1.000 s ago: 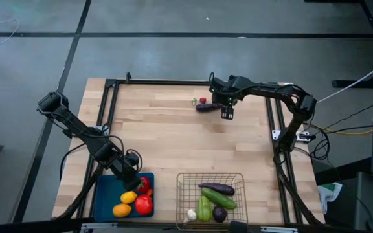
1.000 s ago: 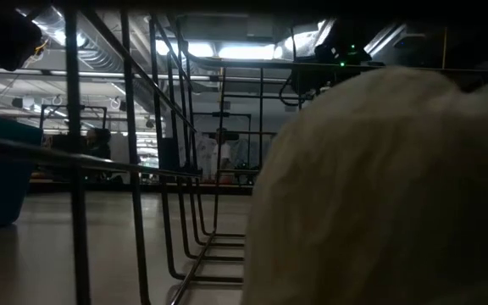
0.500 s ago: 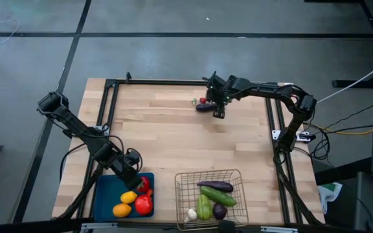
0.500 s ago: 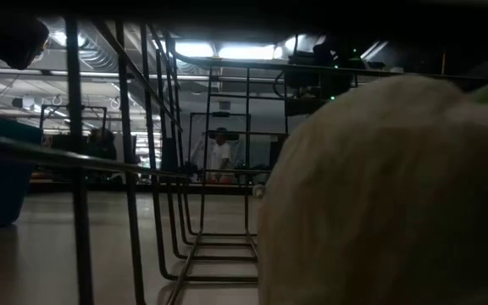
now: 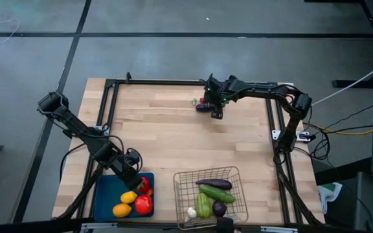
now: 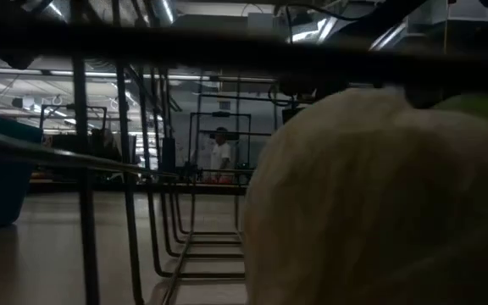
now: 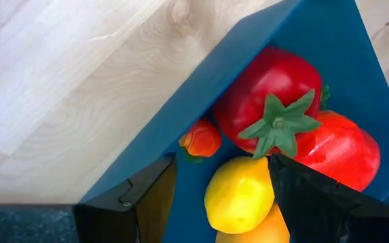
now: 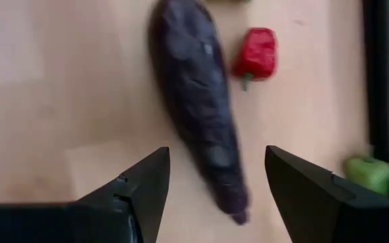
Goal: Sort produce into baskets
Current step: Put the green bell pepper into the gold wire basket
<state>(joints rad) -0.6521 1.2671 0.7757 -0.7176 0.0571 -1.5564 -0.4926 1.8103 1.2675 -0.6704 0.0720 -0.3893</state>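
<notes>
In the low view a white garlic (image 6: 379, 203) blocks the right half. My right gripper (image 5: 216, 108) hangs with spread fingers over the purple eggplant (image 8: 201, 101) at the table's far side, beside a small red pepper (image 8: 256, 54). My left gripper (image 7: 218, 196) stands open over the blue tray (image 5: 105, 194). The wire basket (image 5: 181, 194) has slid left since before.

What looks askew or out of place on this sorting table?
The wire basket sits crooked, rotated against the table edge, unlike the squarely placed blue tray. A purple eggplant and small red pepper lie unsorted at the far side.
</notes>
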